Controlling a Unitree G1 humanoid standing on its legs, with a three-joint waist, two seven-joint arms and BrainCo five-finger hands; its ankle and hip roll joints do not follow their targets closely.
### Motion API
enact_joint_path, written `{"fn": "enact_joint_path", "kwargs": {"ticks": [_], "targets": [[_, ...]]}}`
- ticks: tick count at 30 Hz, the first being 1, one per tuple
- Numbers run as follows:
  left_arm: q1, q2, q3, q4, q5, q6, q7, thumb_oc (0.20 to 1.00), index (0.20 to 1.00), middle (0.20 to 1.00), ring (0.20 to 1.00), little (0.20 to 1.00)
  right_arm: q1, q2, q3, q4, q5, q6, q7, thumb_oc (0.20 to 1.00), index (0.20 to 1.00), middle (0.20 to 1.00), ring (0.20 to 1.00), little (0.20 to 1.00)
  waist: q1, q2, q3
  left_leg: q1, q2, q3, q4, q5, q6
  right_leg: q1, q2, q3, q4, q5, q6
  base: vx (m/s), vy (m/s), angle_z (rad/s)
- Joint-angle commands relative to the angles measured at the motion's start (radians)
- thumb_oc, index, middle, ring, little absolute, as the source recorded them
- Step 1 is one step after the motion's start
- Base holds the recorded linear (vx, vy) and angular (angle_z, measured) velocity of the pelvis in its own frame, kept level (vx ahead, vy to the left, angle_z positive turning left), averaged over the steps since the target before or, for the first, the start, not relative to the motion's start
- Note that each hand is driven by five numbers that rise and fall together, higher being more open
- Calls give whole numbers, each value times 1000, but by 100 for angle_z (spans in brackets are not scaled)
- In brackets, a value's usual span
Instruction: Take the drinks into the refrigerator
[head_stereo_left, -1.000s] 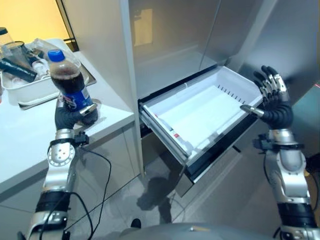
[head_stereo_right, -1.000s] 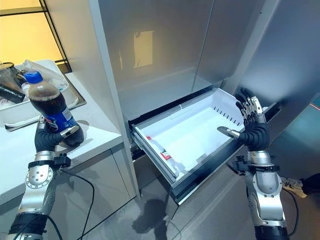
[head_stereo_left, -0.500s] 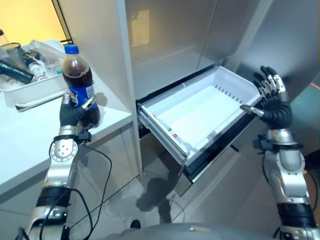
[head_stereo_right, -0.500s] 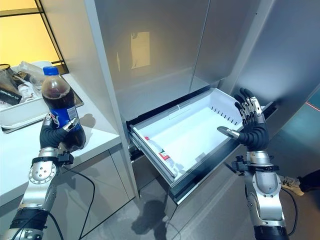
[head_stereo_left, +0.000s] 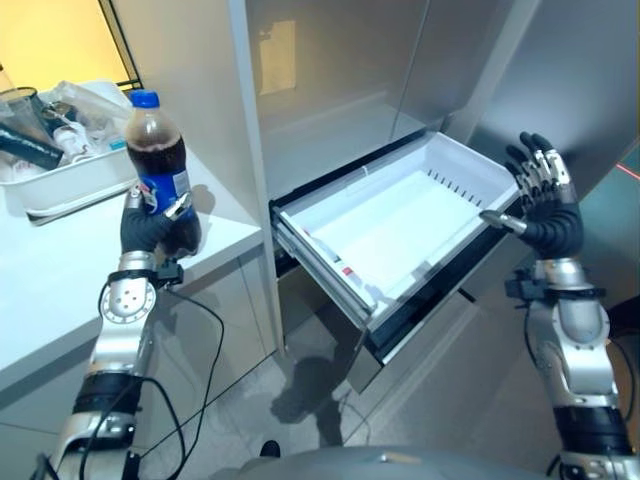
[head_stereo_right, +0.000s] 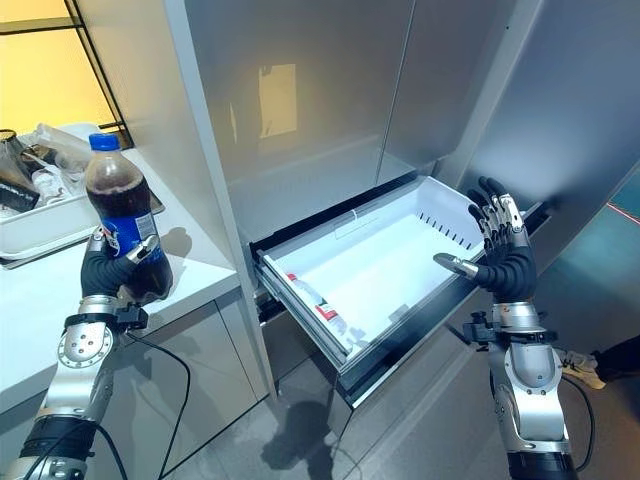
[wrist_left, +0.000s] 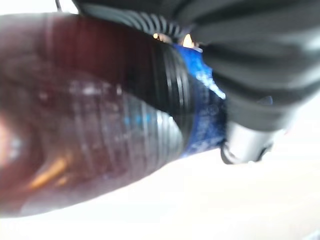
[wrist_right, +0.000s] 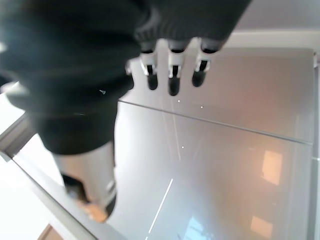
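A cola bottle (head_stereo_left: 158, 165) with a blue cap and blue label stands upright in my left hand (head_stereo_left: 150, 228), whose fingers are curled round its lower half, just above the white counter (head_stereo_left: 60, 285). In the left wrist view the dark bottle (wrist_left: 90, 135) lies close against the hand's cover. The refrigerator's white drawer (head_stereo_left: 395, 225) is pulled out and holds nothing but a clear bottle with a red cap and red label at its front left. My right hand (head_stereo_left: 545, 205) is raised beside the drawer's right end, fingers straight and spread, holding nothing.
A white tray (head_stereo_left: 65, 175) with several bottles and glasses sits at the back of the counter. A tall grey panel (head_stereo_left: 200, 90) separates the counter from the refrigerator's open compartment (head_stereo_left: 340, 70). Grey floor lies below the drawer.
My left hand turned the bottle from a tilt to upright and brought it a little toward the refrigerator, then held it there. My right hand has stayed still.
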Motion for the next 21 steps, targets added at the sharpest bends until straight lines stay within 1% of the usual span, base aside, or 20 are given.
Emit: {"fn": "enact_joint_path", "kwargs": {"ticks": [1, 3, 9, 12, 15, 16, 17, 18, 19, 20, 21], "targets": [[-62, -16, 13, -35, -57, -61, -37, 200, 200, 200, 200, 200, -25, -37, -34, -43, 22, -16, 21, 1000, 1000, 1000, 1000, 1000, -6, 4, -21, 45, -26, -35, 2, -103, 64, -3, -11, -37, 89, -68, 22, 0, 0, 0], [-57, -17, 17, -53, -63, -60, -47, 200, 200, 200, 200, 200, -25, -47, -36, -37, 20, -11, 27, 1000, 1000, 1000, 1000, 1000, -5, 3, -21, 44, -26, -36, 2, -103, 65, -2, -10, -38, 89, -68, 22, 0, 0, 0], [-9, -26, 41, -221, -184, -73, -153, 200, 200, 200, 200, 200, -42, -127, -39, 31, 65, 19, 82, 1000, 1000, 1000, 1000, 1000, 10, -5, -21, 42, -28, -42, 2, -99, 65, -1, -11, -41, 85, -64, 21, 0, 0, 0], [7, -26, 26, -303, -263, -68, -222, 200, 200, 200, 200, 200, -58, -165, -13, 70, 132, 33, 122, 1000, 1000, 1000, 1000, 1000, 15, -7, -21, 42, -29, -44, 2, -98, 65, -1, -11, -42, 83, -62, 20, 0, 0, 0], [18, 1, -5, -373, -310, -58, -279, 200, 200, 200, 200, 200, -81, -223, 37, 84, 207, 58, 184, 1000, 1000, 1000, 1000, 1000, 20, -9, -22, 41, -30, -44, 2, -95, 64, 0, -11, -43, 83, -59, 20, 0, 0, 0], [19, 1, -4, -373, -310, -58, -280, 200, 200, 200, 200, 200, -81, -224, 39, 85, 207, 58, 185, 1000, 1000, 1000, 1000, 1000, 20, -8, -23, 47, -28, -44, 2, -105, 64, 6, -9, -43, 82, -66, 20, 0, 0, 0], [28, 23, -29, -415, -353, -50, -326, 200, 200, 200, 200, 200, -106, -270, 79, 91, 309, 80, 246, 1000, 1000, 1000, 1000, 1000, 24, -9, -20, 48, -28, -43, 2, -103, 63, 7, -9, -42, 83, -65, 20, 0, 0, 0], [33, 43, -51, -436, -372, -43, -354, 200, 200, 200, 200, 200, -112, -292, 107, 89, 378, 103, 296, 1000, 1000, 1000, 1000, 1000, 27, -11, -19, 47, -28, -44, 2, -102, 63, 6, -9, -43, 83, -64, 20, 0, 0, 0], [43, 62, -68, -450, -386, -40, -369, 200, 200, 200, 200, 200, -123, -318, 126, 87, 391, 101, 304, 1000, 1000, 1000, 1000, 1000, 27, -11, -19, 48, -28, -45, 2, -102, 63, 6, -10, -43, 83, -64, 20, 0, 0, 0], [43, 62, -68, -450, -387, -40, -370, 200, 200, 200, 200, 200, -124, -318, 127, 88, 391, 100, 304, 1000, 1000, 1000, 1000, 1000, 26, -11, -19, 48, -28, -45, 2, -102, 63, 7, -10, -43, 83, -64, 20, 0, 0, 0], [49, 90, -101, -488, -420, -34, -404, 200, 200, 200, 200, 200, -157, -338, 191, 92, 519, 138, 363, 1000, 1000, 1000, 1000, 1000, 31, -13, -19, 47, -28, -44, 2, -100, 62, 6, -11, -43, 82, -61, 21, 0, 0, 0]]}}
